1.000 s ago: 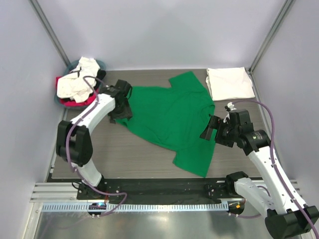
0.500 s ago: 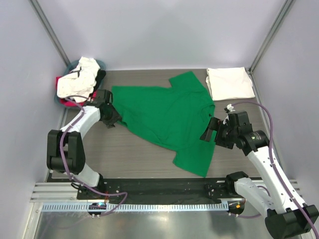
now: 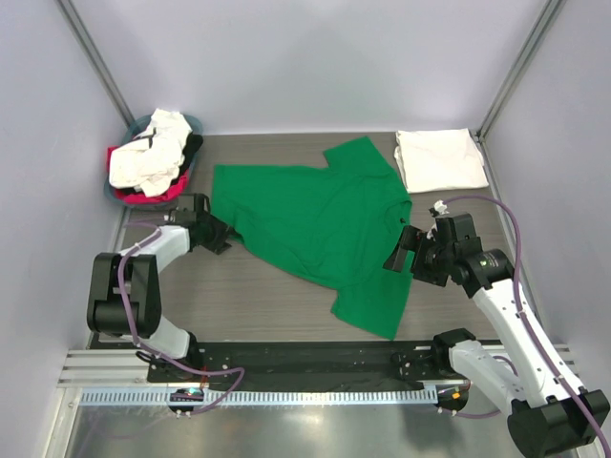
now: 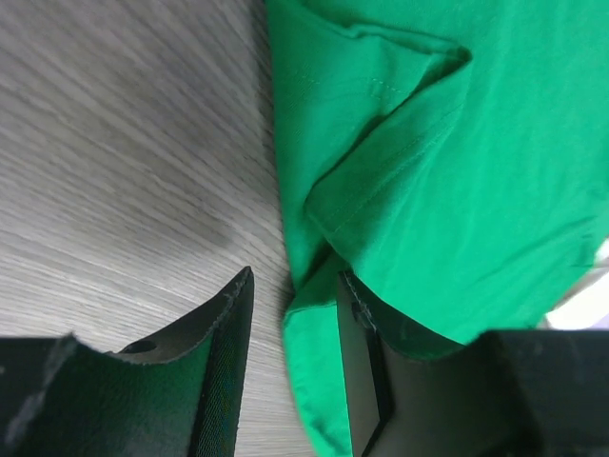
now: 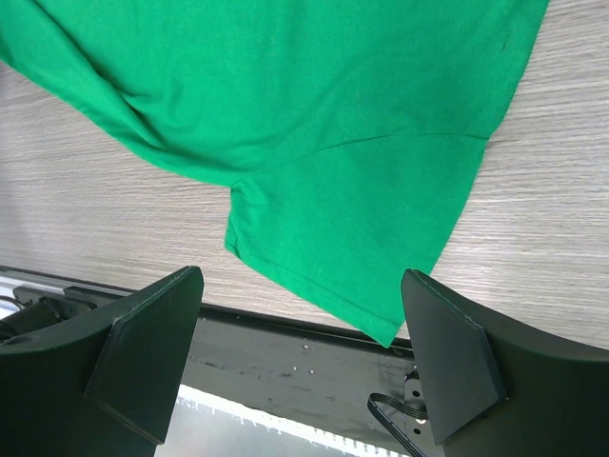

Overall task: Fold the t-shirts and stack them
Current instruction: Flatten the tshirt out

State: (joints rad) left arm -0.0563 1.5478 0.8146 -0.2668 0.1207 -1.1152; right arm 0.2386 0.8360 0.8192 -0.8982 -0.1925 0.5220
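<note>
A bright green t-shirt point(image 3: 315, 219) lies spread out on the wooden table, tilted, with one sleeve toward the near edge. My left gripper point(image 3: 218, 239) rests low at the shirt's left edge. In the left wrist view its jaws point(image 4: 295, 276) stand partly open: a fold of the green hem point(image 4: 314, 381) lies between them against the right finger, and bare wood shows beside the left finger. My right gripper point(image 3: 399, 250) hovers wide open over the shirt's right side, with the green sleeve point(image 5: 362, 228) below it. A folded white t-shirt point(image 3: 439, 159) lies at the back right.
A round grey-blue basket point(image 3: 141, 121) at the back left holds a white shirt point(image 3: 143, 162), a pink-red one point(image 3: 143, 196) and a black one point(image 3: 194, 145). A black rail point(image 3: 315, 358) runs along the table's near edge. Grey walls close in both sides.
My left arm has come down lower and turned. Its jaws have narrowed. The right arm has not moved.
</note>
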